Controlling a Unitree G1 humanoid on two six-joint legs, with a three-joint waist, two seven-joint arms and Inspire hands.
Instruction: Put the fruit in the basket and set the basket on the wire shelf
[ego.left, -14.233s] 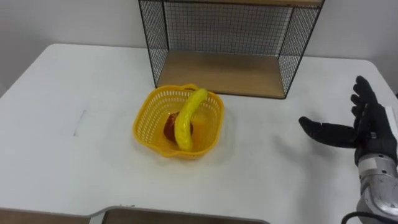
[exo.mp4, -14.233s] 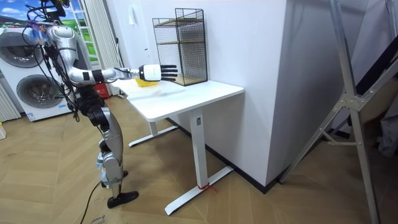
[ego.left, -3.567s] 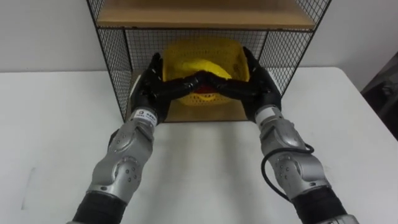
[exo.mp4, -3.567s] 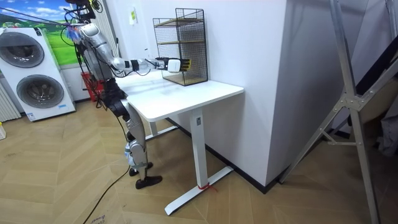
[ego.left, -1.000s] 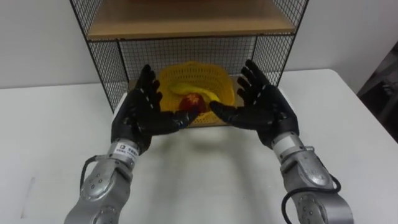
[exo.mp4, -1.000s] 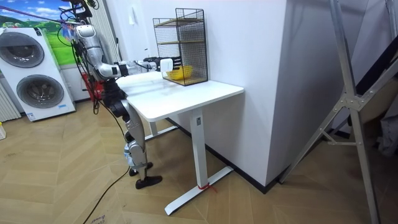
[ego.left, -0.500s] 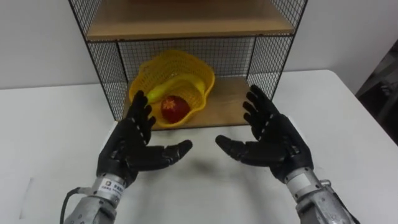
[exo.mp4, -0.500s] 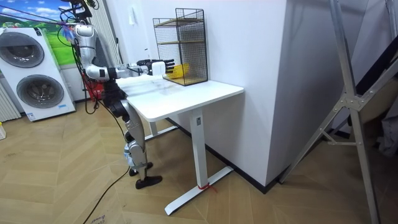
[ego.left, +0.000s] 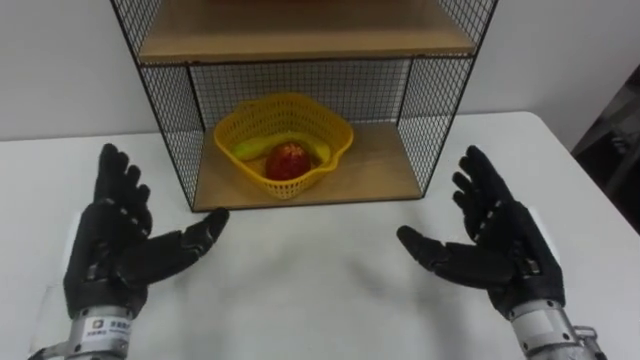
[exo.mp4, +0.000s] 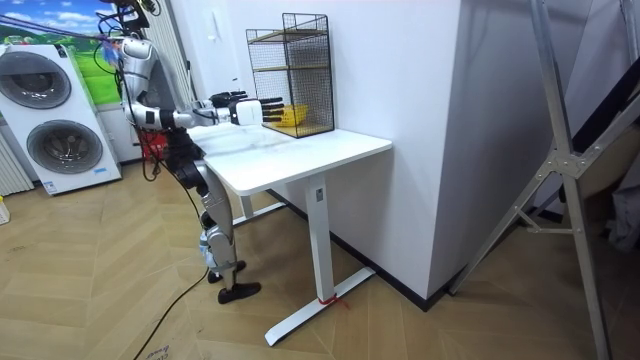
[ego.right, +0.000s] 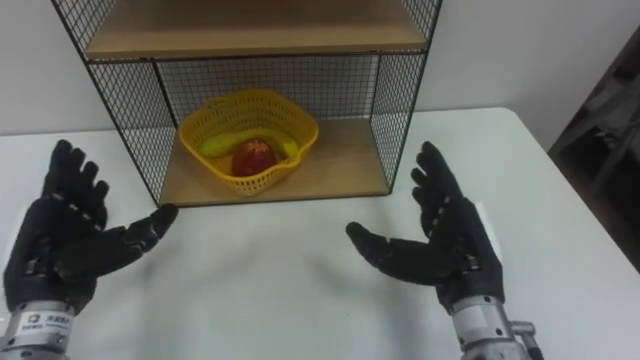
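The yellow basket (ego.left: 255, 120) (ego.right: 215, 117) stands on the bottom wooden board of the black wire shelf (ego.left: 420, 95) (ego.right: 395, 90). Inside it lie a red fruit (ego.left: 289, 160) (ego.right: 250, 157) and a yellow banana (ego.left: 253, 148) (ego.right: 212, 146). My left hand (ego.left: 112, 248) (ego.right: 60, 245) hovers open over the white table (ego.left: 300, 290) at the left, palm inward. At the right my right hand (ego.left: 500, 250) (ego.right: 450, 245) is open too. Both hands are well in front of the shelf and hold nothing. In the room view I stand at the table's long front side, arms stretched toward the wire shelf (exo.mp4: 290, 75).
An upper wooden board (ego.left: 300, 30) roofs the shelf's bottom compartment. The table's right edge (ego.left: 590, 190) runs close to my right hand. In the room view, washing machines (exo.mp4: 60, 120) stand behind me and a metal stand (exo.mp4: 560, 150) is at the room view's right.
The basket has settled level on the shelf's bottom board after standing tilted. Both hands have drawn back and spread apart, left hand to the left, right hand to the right.
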